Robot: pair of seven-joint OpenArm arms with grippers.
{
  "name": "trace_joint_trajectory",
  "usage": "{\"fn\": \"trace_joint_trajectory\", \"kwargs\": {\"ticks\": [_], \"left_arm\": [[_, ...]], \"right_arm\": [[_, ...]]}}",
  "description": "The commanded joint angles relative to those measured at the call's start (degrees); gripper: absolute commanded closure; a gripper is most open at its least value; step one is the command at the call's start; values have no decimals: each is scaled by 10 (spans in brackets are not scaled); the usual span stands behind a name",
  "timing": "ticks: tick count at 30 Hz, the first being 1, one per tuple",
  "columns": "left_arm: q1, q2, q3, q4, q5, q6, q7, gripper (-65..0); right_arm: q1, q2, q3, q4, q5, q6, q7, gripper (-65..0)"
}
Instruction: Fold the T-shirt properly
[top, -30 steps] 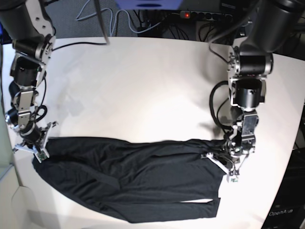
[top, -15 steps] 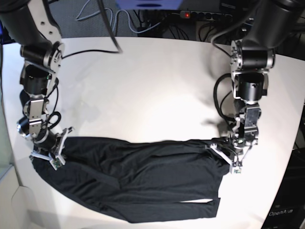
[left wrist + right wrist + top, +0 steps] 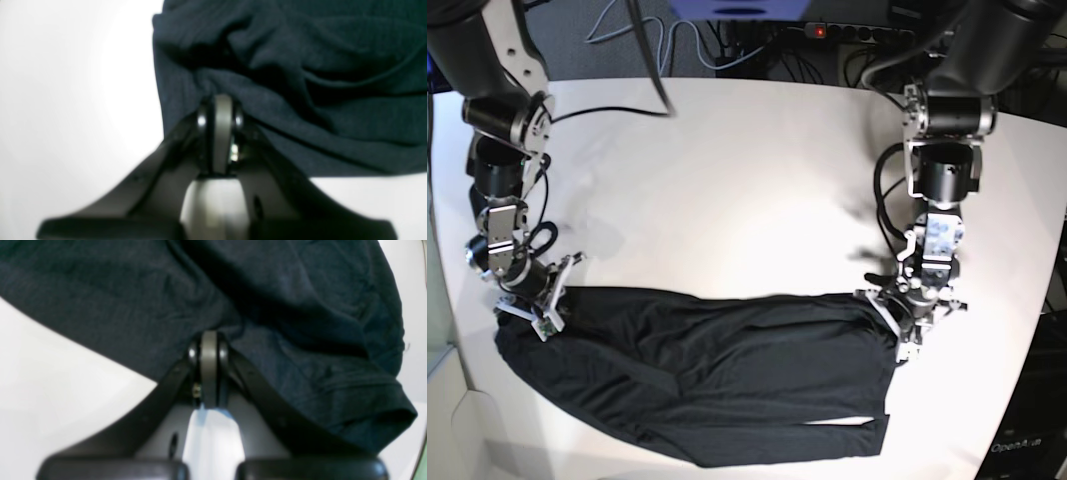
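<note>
1. The T-shirt (image 3: 707, 375) lies spread across the near half of the white table (image 3: 727, 180), already doubled into a long dark band with one sleeve edge showing along its near side.
2. The left gripper (image 3: 905, 318) sits at the shirt's far corner on the base view's right. The left wrist view shows its jaws closed, with a bunch of fabric pinched between the tips.
3. The right gripper (image 3: 539, 305) sits at the shirt's opposite far corner. The right wrist view shows its jaws likewise clamped on a gathered edge of cloth.
4. Judgement: the step in hand is a two-corner carry of the shirt's far edge, either to tension it or to bring it over the near part.
5. To do it well, both corners should rise together and travel level, so the far edge remains straight between them.
6. The cloth is thin and soft. It will likely sag in the middle, so a mild outward pull is advisable.
7. Risk: uneven travel would skew the fold line, and wrinkles near the left grip could be trapped underneath.
</note>
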Motion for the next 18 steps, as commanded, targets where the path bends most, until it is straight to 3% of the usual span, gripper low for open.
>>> {"fn": "trace_joint_trajectory", "kwargs": {"ticks": [1, 8, 13, 18], "left_arm": [[7, -7, -1, -3, 16, -2, 46, -24], [45, -16, -1, 3, 51, -5, 43, -24], [62, -32, -3, 4, 51, -83, 47, -23], [95, -36, -2, 5, 51, -95, 47, -23]], "right_arm": [[2, 13, 2, 4, -6, 3, -30, -1], [-48, 24, 2, 39, -5, 11, -43, -1], [-135, 21, 2, 155, -5, 28, -78, -1], [-220, 1, 2, 255, -5, 28, -86, -3]]}}
